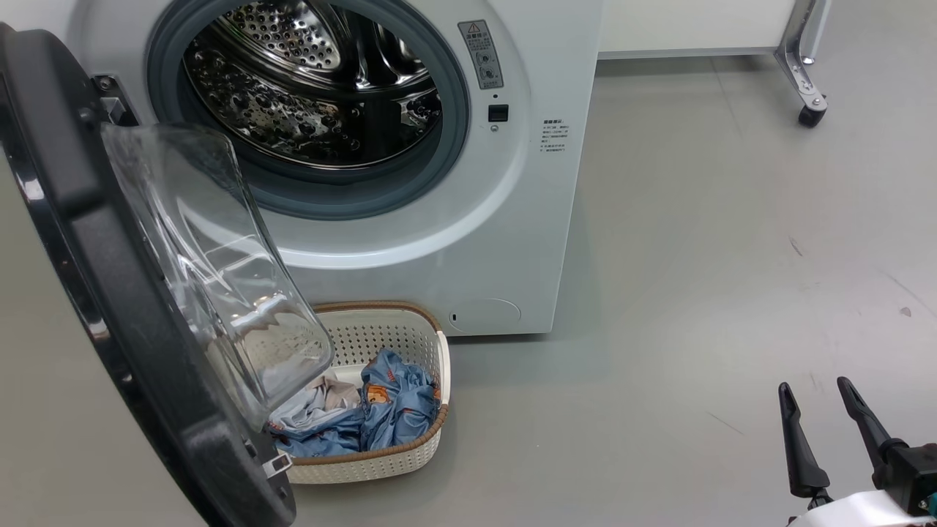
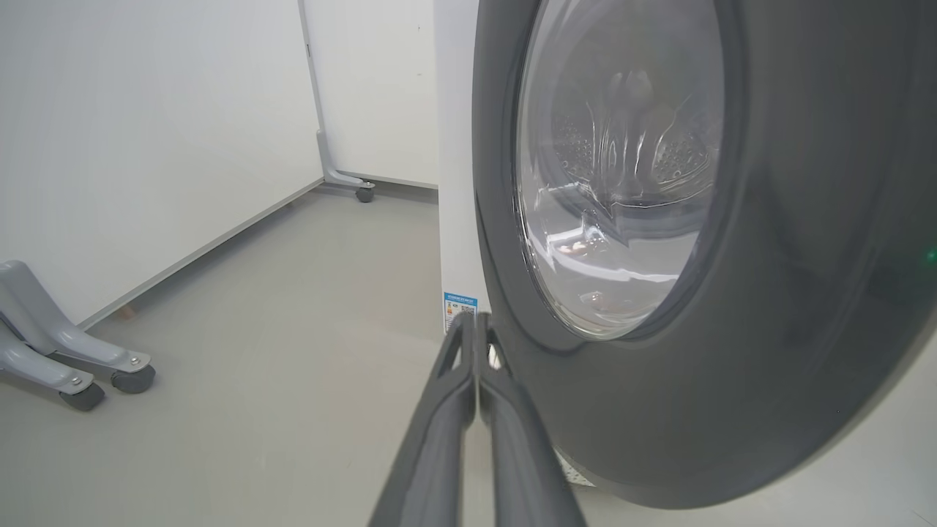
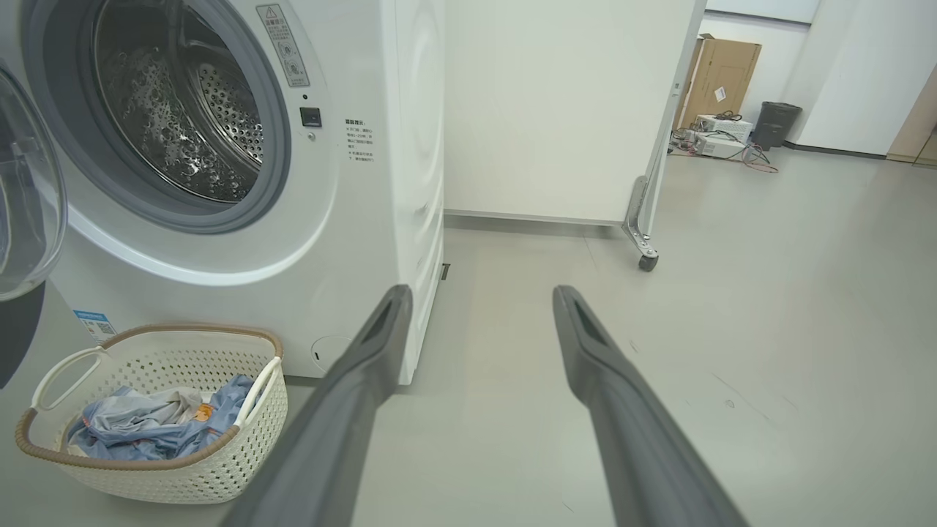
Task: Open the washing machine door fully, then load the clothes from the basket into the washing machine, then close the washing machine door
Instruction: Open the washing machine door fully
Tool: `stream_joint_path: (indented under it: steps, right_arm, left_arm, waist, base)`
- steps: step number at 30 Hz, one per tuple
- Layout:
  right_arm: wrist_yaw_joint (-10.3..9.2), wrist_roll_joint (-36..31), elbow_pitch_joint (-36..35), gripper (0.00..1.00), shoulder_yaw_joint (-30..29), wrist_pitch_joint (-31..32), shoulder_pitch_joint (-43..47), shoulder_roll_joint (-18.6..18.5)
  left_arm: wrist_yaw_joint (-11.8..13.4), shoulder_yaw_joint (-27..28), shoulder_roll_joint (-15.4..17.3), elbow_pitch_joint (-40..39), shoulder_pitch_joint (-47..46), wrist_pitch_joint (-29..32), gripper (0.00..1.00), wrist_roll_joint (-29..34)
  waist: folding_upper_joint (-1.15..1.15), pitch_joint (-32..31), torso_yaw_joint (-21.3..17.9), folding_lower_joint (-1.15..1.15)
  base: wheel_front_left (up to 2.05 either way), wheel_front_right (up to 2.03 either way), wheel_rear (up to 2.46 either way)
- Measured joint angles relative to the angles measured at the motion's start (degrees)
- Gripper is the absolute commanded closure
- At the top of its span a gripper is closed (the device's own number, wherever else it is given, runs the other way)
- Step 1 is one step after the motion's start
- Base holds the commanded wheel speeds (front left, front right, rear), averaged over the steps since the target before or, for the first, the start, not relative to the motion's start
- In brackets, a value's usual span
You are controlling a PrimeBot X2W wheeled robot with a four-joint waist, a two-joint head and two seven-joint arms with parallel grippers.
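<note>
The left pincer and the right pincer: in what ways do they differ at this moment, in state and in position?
The left pincer has its fingers pressed together; the right pincer has its fingers spread wide apart. The left pincer points close beside the black rim of the washing machine door; the right pincer points over the floor, to the side of the washing machine. Both have long dark fingers and hold nothing.

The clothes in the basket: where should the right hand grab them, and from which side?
Pinch the raised blue fold of the clothes near the right wall of the basket, coming down from above and from the right. The open washing machine door seems to overhang its left part.
</note>
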Motion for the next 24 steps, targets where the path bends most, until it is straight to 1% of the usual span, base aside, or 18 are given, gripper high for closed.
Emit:
stream_joint_path:
  steps: [2, 5, 7, 12, 13, 15, 18, 22, 24]
  right_arm:
    - [0.02, -0.32, 0.33, 0.00, -0.68, 0.00, 0.09, 0.46]
    - [0.43, -0.43, 0.54, 0.00, -1.05, 0.00, 0.09, 1.00]
    - [1.07, -1.10, 0.73, 0.00, -1.12, 0.00, 0.09, 1.12]
    - [1.10, -1.36, 0.71, 0.00, -2.98, 0.00, 0.13, 1.37]
    - [1.29, -1.45, 0.70, 0.00, -3.14, 0.00, 0.18, 1.44]
    - [1.76, -1.88, 0.57, 0.00, -3.30, 0.00, 0.26, 1.70]
    - [2.05, -1.96, 0.67, 0.00, -4.02, 0.00, 0.80, 2.47]
    - [2.58, -2.37, 0.87, 0.00, -4.17, 0.00, 0.97, 3.00]
    - [3.09, -2.64, 0.94, 0.00, -4.19, 0.00, 0.94, 3.11]
  left_arm:
    - [0.04, -0.08, 0.00, 0.03, -0.22, 0.00, 1.00, 0.00]
    - [0.88, 0.45, -0.02, -0.05, -1.01, 0.00, 1.00, -0.25]
    - [2.05, 1.74, -0.03, -0.45, -1.47, 0.00, 1.00, -1.20]
    - [5.49, 5.09, -0.09, -3.63, -4.46, 0.00, 1.00, -2.40]
    - [5.79, 6.78, -0.22, -3.21, -6.67, 0.00, 1.00, -2.60]
    - [6.27, 10.48, -0.55, -2.78, -14.80, 0.00, 1.00, -2.65]
    - [6.25, 11.38, -0.38, -8.31, -20.85, -0.02, 1.00, -2.19]
    - [6.15, 11.34, -0.57, -14.97, -22.98, -0.33, 1.00, 1.10]
    - [5.60, 10.95, -0.57, -17.92, -24.46, -0.33, 1.00, 2.66]
  waist:
    - [0.00, -0.01, 0.38, 0.00]
    - [0.00, -0.03, 1.01, 0.00]
    - [0.00, -0.05, 1.31, 0.00]
    - [0.00, 0.04, 2.21, 0.00]
    - [0.00, 0.08, 2.46, 0.00]
    - [0.00, 0.22, 2.88, 0.00]
    - [0.00, 0.35, 3.59, 0.00]
    - [0.00, 0.31, 4.62, 0.00]
    - [0.00, 0.15, 5.04, 0.00]
  base:
    - [0.00, 0.00, 0.00]
    - [0.00, 0.00, 0.00]
    - [0.00, 0.00, 0.00]
    - [0.00, 0.00, 0.00]
    - [0.00, 0.00, 0.00]
    - [0.00, 0.00, 0.00]
    - [0.00, 0.00, 0.00]
    - [0.00, 0.00, 0.00]
    - [0.00, 0.00, 0.00]
